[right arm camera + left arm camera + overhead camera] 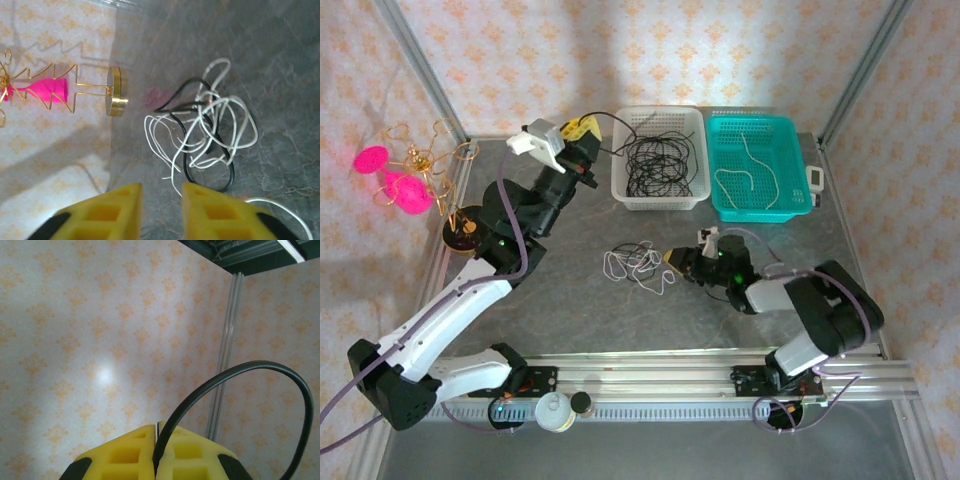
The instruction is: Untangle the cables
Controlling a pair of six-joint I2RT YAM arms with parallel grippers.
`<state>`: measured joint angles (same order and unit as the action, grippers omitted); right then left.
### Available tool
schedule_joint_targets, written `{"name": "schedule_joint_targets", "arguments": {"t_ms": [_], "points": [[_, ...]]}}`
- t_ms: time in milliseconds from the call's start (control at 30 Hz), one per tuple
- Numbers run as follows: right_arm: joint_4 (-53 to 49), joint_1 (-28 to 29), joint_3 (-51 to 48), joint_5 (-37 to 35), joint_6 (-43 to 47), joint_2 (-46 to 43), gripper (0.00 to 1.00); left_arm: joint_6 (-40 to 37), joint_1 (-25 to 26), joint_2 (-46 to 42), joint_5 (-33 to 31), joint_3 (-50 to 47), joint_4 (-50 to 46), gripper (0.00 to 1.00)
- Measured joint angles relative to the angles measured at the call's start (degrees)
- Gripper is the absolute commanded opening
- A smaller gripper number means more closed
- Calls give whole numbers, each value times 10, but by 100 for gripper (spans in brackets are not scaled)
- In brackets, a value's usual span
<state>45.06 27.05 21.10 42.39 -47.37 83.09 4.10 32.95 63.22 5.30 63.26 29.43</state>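
standing at far left: a gold wire stand (430,165) hung with pink ornaments (372,158), on a round base at the left edge of the grey table (580,310).
left gripper (157,434): lifted above the back left of the table, near the corner of the white basket. its yellow fingers are pressed together, clamped on a black cable.
black cable (260,366): comes out from between those fingers and arcs up and over to the right in the left wrist view; from above it runs from the gripper toward the white basket.
white basket (660,204): at the back of the table, near the middle, holding loose black loops (660,160) of cable.
tangle of cables (210,130): white and black cords looped through each other, lying on the table in front of the white basket, between the two arms.
right gripper (161,194): low over the table, just right of the tangle and pointed at it. its yellow fingers are parted with a clear gap, grasping nothing — one white cord end lies close to that gap.
teal basket (760,214): just beside the white basket on its right, with a white cable (760,170) lying in it.
far right: a small white device (816,178) just beside the teal basket.
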Motion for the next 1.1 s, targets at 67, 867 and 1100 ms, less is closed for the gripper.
{"name": "schedule_joint_targets", "arguments": {"t_ms": [67,867,1100], "points": [[-41,0,5,-10,45,-71,41,2,0,-4,4,0,-16,0],[22,129,304,-18,341,-81,52,37,0,-40,48,-15,-139,0],[75,129,319,-37,309,-51,37,40,0,-40,50,-15,-143,0]]}}
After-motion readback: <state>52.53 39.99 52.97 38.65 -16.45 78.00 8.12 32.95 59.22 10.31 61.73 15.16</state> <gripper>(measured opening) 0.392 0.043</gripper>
